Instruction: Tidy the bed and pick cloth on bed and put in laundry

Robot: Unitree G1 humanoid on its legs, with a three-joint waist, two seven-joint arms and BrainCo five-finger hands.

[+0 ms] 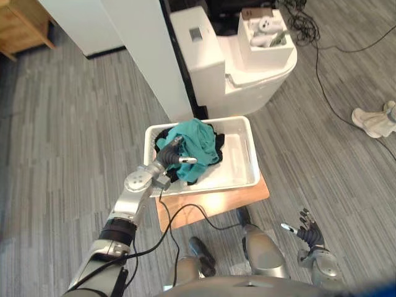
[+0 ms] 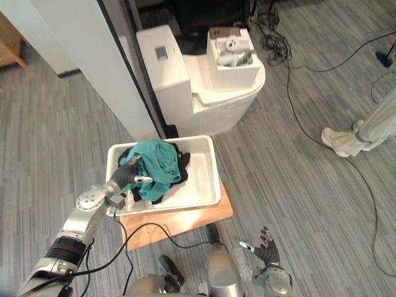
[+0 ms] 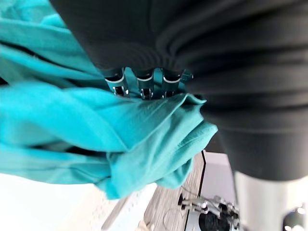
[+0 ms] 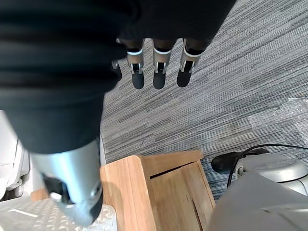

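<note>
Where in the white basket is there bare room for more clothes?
The right side of the basket is bare, between the teal cloth and its right wall. The left side is crowded: teal cloth, black cloth and the left hand.

the grey striped carpet floor (image 1: 74, 124) carries a low wooden worktop (image 1: 213, 203) at the middle of the head view, with a white unit (image 1: 229, 62) standing on the floor at 12 o'clock of it, a piece of wooden furniture (image 1: 18, 25) well apart at 10 o'clock, and a person's pale shoe (image 1: 370, 120) at 2 o'clock beside a thin black cable (image 1: 322, 80). a white basket (image 1: 247, 154) sits directly on the worktop, covering most of it. a teal cloth (image 1: 197, 143) lies bunched over a dark cloth (image 1: 192, 179) in the basket's 9 o'clock half.
</note>
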